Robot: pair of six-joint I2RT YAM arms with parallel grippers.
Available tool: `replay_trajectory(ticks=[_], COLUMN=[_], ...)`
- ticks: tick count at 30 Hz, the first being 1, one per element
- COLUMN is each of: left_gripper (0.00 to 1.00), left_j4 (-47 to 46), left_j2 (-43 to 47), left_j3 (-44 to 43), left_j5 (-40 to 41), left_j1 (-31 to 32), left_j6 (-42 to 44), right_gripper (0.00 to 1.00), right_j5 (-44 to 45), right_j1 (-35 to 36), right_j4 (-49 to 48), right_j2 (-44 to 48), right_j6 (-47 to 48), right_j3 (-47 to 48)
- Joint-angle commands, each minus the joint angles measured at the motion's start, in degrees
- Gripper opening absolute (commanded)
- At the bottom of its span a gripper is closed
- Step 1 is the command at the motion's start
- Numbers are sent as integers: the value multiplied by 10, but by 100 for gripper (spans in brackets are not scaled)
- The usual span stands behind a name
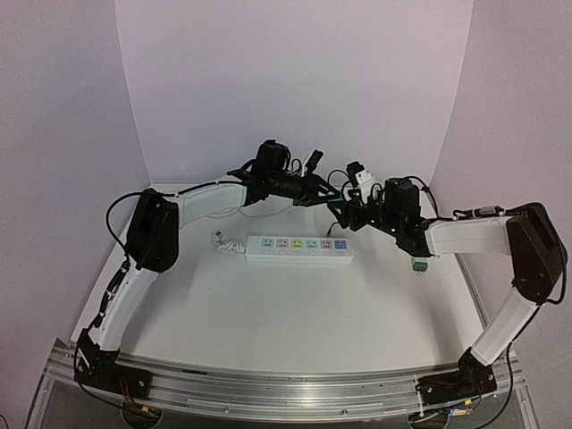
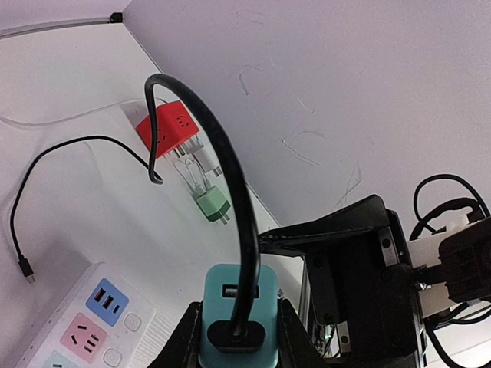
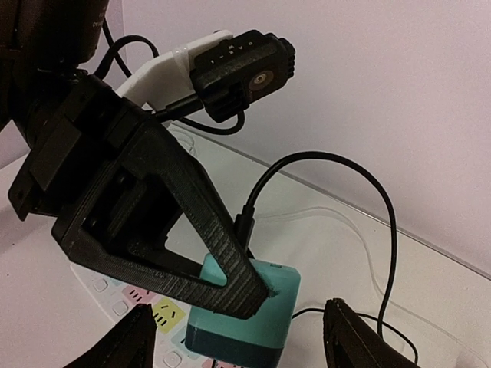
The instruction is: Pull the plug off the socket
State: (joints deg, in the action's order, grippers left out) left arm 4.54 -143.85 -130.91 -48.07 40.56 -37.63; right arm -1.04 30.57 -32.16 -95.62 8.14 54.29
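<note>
- Bench [image 1: 268,313]: white, carries everything.
- Socket [image 1: 299,249]: white strip, long axis crosswise. It lies below the left gripper, slightly nearer the arm bases.
- Left gripper [image 2: 239,341]: clamped on the plug, the farther arm.
- Right gripper [image 3: 242,345]: jaws apart, flanking the plug without touching.
- Plug [image 2: 215,307]: teal block, apparently clear above the strip's right end; prongs hidden.
- Cable [image 2: 230,169]: black, arching from the plug.

top external: high above the near edge of the table [image 1: 268,304], looks down and forward to the back wall [image 1: 295,80], far off
left wrist: very near, looks over the teal plug [image 2: 230,307] and the power strip [image 2: 84,330]
right wrist: very near, side-on to that plug
shared: both wrist views hold plug and strip
</note>
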Motion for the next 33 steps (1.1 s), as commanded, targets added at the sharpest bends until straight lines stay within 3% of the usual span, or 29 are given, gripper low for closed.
replay_trajectory(ticks=[1, 11, 21, 24, 25, 26, 28, 29, 33], left_gripper=[0, 0, 0, 1, 8, 23, 83, 95, 100], left_j4=[-15, -27, -22, -18, -12, -4, 14, 21, 43], left_j2=[48, 47, 46, 46, 46, 46, 47, 48, 54], left_j3=[-31, -26, -23, -23, -25, -28, -35, -38, -49], left_j5=[-17, -22, -25, -25, -20, -15, 0, 8, 41], left_j1=[3, 1, 2, 1, 1, 1, -2, -6, -22], left_j6=[-8, -22, -19, -9, -1, 8, 29, 43, 107], right_gripper=[70, 61, 6, 0, 0, 0, 0, 0, 0], right_j5=[26, 28, 47, 73, 82, 92, 113, 128, 170], right_j1=[3, 3, 3, 3, 3, 3, 2, 2, -6], right_j4=[-34, -36, -39, -39, -38, -36, -27, -16, 58], right_j2=[-25, -53, -50, -46, -44, -42, -37, -34, -28], right_j6=[14, 11, -6, -27, -35, -43, -57, -63, -84], right_j3=[39, 50, 49, 41, 37, 33, 24, 22, 29])
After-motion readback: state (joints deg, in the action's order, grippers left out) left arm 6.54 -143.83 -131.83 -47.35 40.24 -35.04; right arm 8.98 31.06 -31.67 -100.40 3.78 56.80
